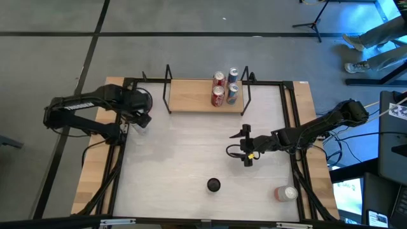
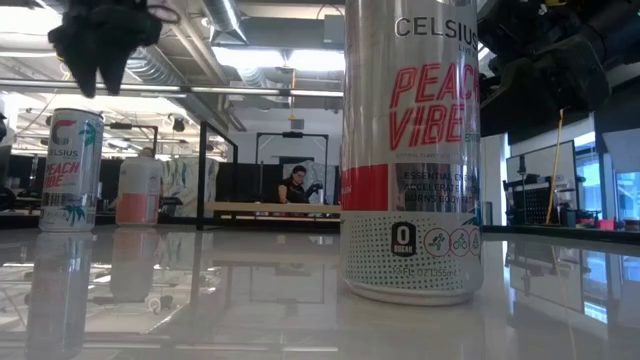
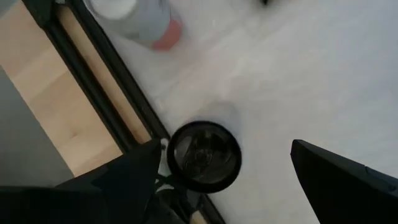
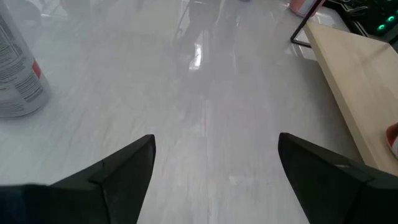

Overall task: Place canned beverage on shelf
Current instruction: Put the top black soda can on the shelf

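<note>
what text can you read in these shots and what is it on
"CELSIUS" – top of the near can, low view
"PEACH VIBE" – red letters on that can
"0 SUGAR" – black badge low on it
"CELSIUS" and "PEACH VIBE" – far can, low view

Fine print on the near can and on the can in the right wrist view is too blurred to read. Labels of the four cans on the shelf are too small.
</note>
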{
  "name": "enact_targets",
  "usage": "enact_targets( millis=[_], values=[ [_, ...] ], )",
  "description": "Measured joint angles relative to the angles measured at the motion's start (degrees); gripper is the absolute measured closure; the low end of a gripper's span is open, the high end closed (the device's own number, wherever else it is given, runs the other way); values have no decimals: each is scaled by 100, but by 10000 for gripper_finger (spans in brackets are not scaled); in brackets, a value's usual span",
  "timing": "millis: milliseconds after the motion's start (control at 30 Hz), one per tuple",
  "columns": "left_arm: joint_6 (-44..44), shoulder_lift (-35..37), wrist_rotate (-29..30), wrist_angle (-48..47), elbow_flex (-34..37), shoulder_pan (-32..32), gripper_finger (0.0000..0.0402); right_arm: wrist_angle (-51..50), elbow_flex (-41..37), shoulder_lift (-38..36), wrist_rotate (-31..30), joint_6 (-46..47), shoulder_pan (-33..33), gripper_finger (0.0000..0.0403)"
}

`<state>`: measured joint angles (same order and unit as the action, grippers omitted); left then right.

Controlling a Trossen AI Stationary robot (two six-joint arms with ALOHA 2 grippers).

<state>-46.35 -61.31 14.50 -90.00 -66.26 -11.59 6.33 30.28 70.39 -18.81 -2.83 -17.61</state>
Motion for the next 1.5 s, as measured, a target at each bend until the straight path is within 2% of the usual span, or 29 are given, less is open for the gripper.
enact_targets(
  millis=[467, 867, 967, 1233, 1500],
  values=[
    [556, 21, -301, 23, 760, -271, 52, 52, 0, 0, 0, 0, 0, 66],
    [946, 19, -541, 825, 1522, -271, 54, 73, 0, 0, -2, -2, 0, 66],
    [999, 19, -566, 870, 1552, -271, 72, 104, 0, 0, -2, -2, 0, 66],
    [1258, 28, -476, 993, 1541, -265, 163, 107, 0, 0, -2, -21, 0, 66],
    [1358, 24, -492, 1115, 1530, -265, 166, 120, 0, 0, -2, -42, 0, 66]
  ],
)
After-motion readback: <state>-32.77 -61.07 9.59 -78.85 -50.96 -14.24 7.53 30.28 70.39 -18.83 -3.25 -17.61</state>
